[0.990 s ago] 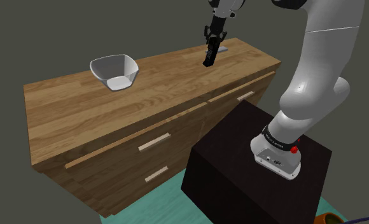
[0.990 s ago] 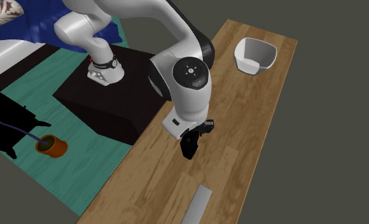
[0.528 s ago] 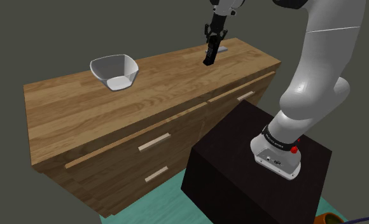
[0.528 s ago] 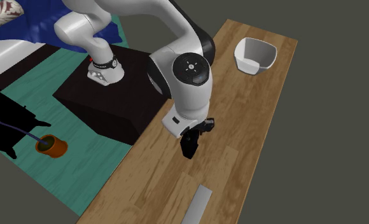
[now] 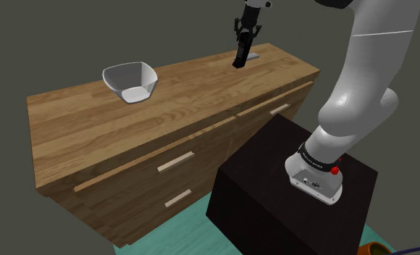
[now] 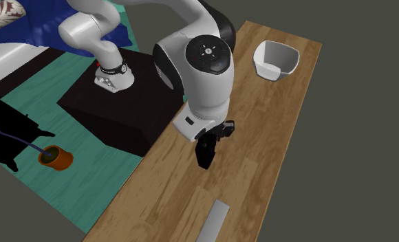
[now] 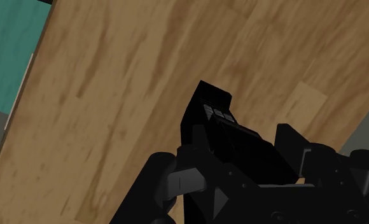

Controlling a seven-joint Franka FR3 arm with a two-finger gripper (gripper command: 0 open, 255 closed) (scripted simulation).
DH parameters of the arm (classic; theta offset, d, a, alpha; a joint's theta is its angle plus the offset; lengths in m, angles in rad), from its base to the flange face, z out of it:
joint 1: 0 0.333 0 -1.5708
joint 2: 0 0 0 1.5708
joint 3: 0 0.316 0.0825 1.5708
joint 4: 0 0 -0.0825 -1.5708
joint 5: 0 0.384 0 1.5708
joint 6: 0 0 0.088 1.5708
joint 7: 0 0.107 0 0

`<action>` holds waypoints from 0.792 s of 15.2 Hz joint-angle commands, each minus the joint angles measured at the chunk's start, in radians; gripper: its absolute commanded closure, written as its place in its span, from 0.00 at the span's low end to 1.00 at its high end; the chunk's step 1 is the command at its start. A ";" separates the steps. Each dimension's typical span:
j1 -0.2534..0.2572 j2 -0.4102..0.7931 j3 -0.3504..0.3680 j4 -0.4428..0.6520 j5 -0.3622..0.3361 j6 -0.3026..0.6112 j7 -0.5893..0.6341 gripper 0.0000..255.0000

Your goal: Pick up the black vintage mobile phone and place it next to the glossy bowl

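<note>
A black, blocky phone [image 5: 240,58] hangs upright in the air above the wooden dresser top [image 5: 93,123], near the end at the shoulder view's right. My gripper [image 5: 242,43] is shut on its upper part. In the wrist view, the phone [image 7: 220,124] sticks out between the black fingers [image 7: 170,179], with the wood grain well below it. The pale, angular bowl [image 5: 131,81] rests on the dresser near its far edge, well off to the shoulder view's left. In the second exterior view, the phone [image 6: 205,155] hangs below the gripper [image 6: 210,141], and the bowl [image 6: 276,58] sits at the dresser's far end.
A flat grey strip [image 6: 217,220] lies on the dresser close behind the phone's spot, also visible as a grey strip [image 5: 253,55] in the shoulder view. The black stand [image 5: 295,195] sits in front of the dresser drawers. An orange pot [image 6: 56,157] stands on the teal rug.
The gripper has risen a little with the phone in it, straight up from the dresser top. The bowl and the grey strip have not moved.
</note>
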 commanded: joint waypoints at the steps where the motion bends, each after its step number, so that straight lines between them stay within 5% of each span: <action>1: 0.000 -0.009 -0.001 0.012 -0.003 -0.020 0.002 1.00; 12: -0.005 -0.027 -0.005 0.134 -0.011 -0.159 0.016 1.00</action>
